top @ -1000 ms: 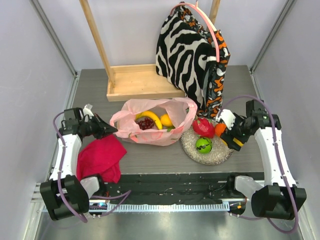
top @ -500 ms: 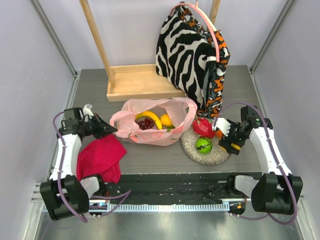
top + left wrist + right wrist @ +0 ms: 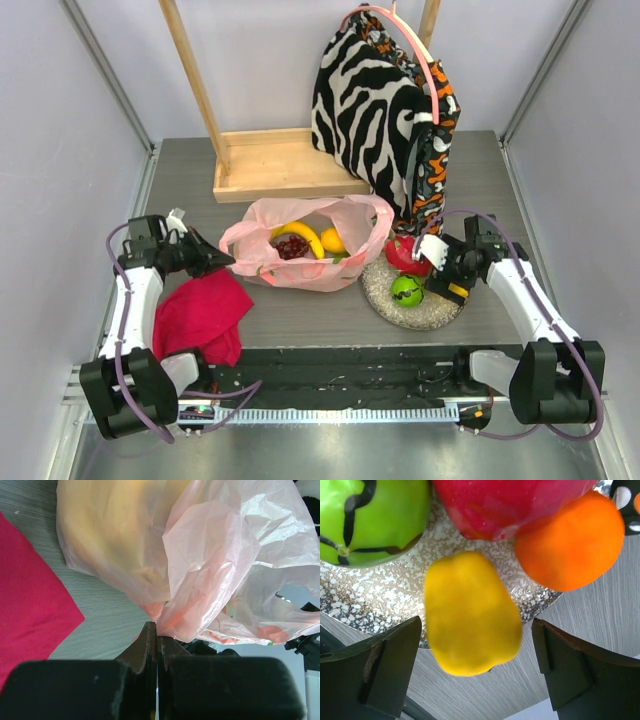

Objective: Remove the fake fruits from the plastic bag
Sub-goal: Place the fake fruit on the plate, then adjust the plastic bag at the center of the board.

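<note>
The pink plastic bag [image 3: 300,250] lies mid-table with its mouth open, showing the yellow bananas [image 3: 303,235], dark red grapes [image 3: 291,247] and a lemon [image 3: 332,240]. My left gripper [image 3: 222,265] is shut on the bag's left edge; the left wrist view shows the fingertips [image 3: 150,632] pinching the pink film [image 3: 200,570]. The silvery plate [image 3: 385,300] holds the green toy watermelon and the red fruit [image 3: 403,252]. My right gripper [image 3: 440,272] is open over the plate's right side. In the right wrist view the yellow pepper [image 3: 470,615] lies on the plate's rim [image 3: 370,605] between the open fingers, beside the orange [image 3: 570,540], the toy watermelon and the red fruit [image 3: 510,505].
A magenta-red cloth [image 3: 205,310] lies front left, under my left arm. A wooden tray [image 3: 280,165] with upright posts stands at the back. A zebra-patterned fabric bag [image 3: 375,100] hangs behind the plate.
My right gripper has moved down over the plate's right side, and now hides the orange in the top view. The left arm and the bag have not moved.
</note>
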